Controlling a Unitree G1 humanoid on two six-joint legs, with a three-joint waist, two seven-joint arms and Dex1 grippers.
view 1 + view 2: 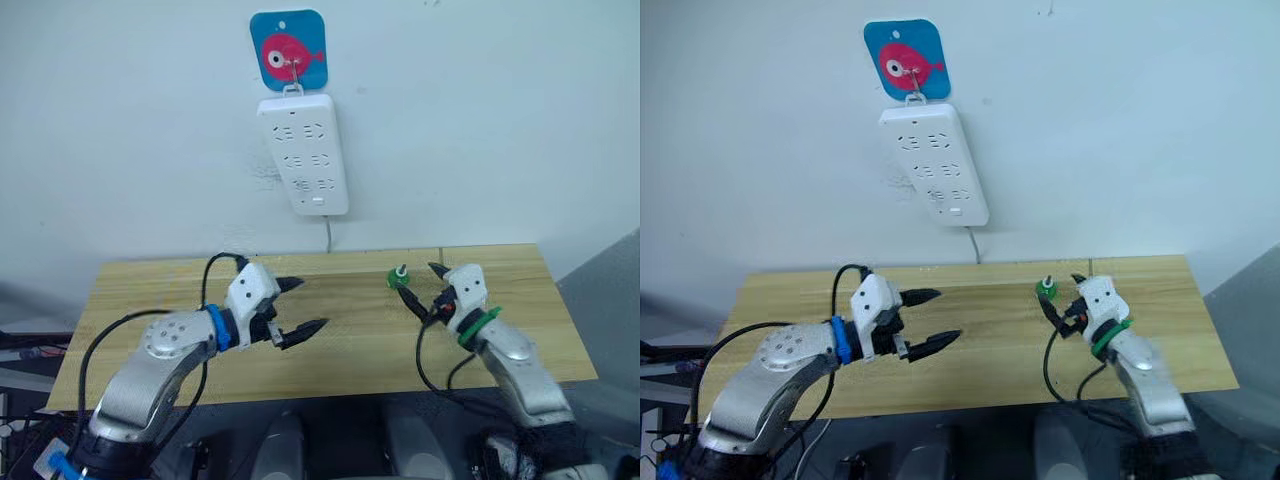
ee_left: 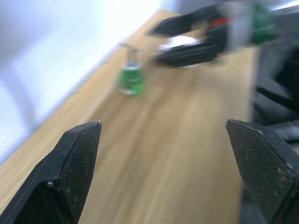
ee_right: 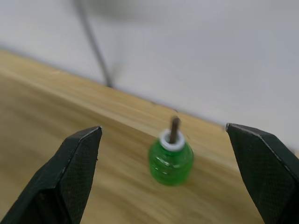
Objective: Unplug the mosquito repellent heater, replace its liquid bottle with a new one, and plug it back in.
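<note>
Bottle (image 3: 171, 161) of green liquid stood upright near bench (image 1: 340, 340) back edge; left gripper (image 1: 297, 306) and right gripper (image 1: 430, 292) released, empty.

Silver arms, black-fingered left hand (image 1: 302, 306)

One green liquid bottle (image 1: 399, 277) with a white collar and a dark wick, upright near the table's (image 1: 340, 375) back edge, right of the middle. One wooden table. One white power strip (image 1: 304, 153) on the wall above the table's back edge, with three rows of sockets, none occupied. One blue hanger plate (image 1: 289, 50) with a pink fish, above the strip. One grey cable (image 1: 328, 235) running down from the strip to the back edge. Two grippers over the table: left gripper (image 1: 302, 306) and right gripper (image 1: 424, 290), each with two black fingers spread apart and holding nothing.
</note>
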